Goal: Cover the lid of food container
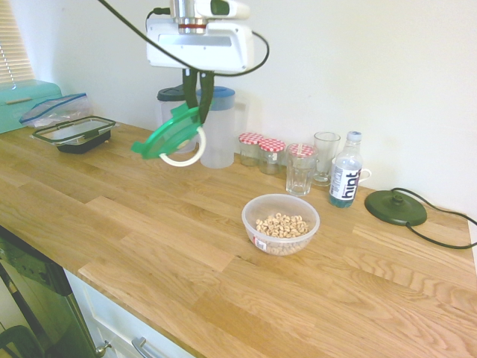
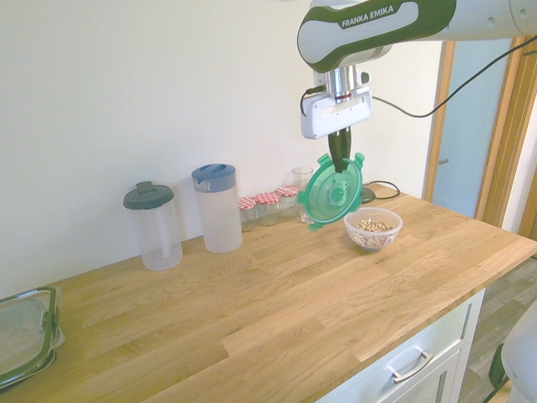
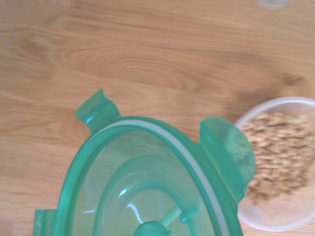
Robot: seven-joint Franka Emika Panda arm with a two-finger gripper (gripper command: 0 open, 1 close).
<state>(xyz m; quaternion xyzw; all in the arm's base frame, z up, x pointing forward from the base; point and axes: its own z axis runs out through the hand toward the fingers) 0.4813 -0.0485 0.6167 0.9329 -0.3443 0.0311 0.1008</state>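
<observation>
The green lid [image 1: 170, 134] hangs tilted in the air, pinched tight at its edge by the hand [image 1: 198, 104], well above the counter [image 1: 149, 224]. The food container [image 1: 280, 224] sits on the counter off to one side, open, with cereal rings inside. To do this well, I think the lid should go over the bowl, turn flat, then come down straight (no tipping). I count one lid, one bowl, two pitchers [image 2: 217, 207], three small jars [image 1: 270, 153], two glasses [image 1: 299, 170] and one water bottle [image 1: 346, 171].

Bright, washed-out daylight; soft shadows; wrist view blurred.
</observation>
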